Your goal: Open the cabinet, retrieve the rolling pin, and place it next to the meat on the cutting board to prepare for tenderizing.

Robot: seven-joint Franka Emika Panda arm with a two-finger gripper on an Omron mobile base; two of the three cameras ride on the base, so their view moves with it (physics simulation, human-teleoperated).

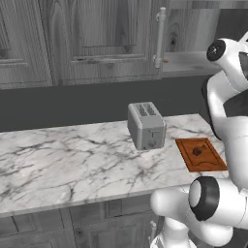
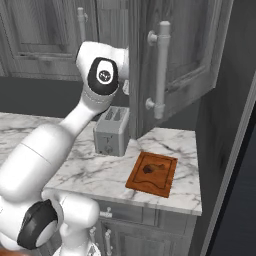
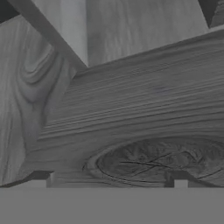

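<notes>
Cabinet (image 2: 185, 55) access is partial: the right door stands swung outward, its bar handle (image 2: 161, 70) facing the right base camera, and the interior shelf (image 1: 193, 63) is exposed in the left base view. The step in hand is judged to be pushing the door further open from its inner side.

Pin (image 1: 165, 60) position: a small brown tip shows on the shelf just beside the door handle in the left base view; the remainder is hidden behind the door edge.

End effector (image 3: 109, 177) state: the two tips show at the bottom of the hand view, set well apart, with nothing between them. They face grey wood grain at close range, apparently the cabinet interior.

Board (image 2: 152, 173) lies on the marble surface (image 1: 72, 160) right of the toaster (image 1: 147, 125), with the meat (image 2: 148, 169) near its centre.

Next move, as a judgement: swing the hand to the right to push the door wider open, and only then centre the pin between the tips, close on its body, withdraw past the door, then lower it onto the board beside the meat.
</notes>
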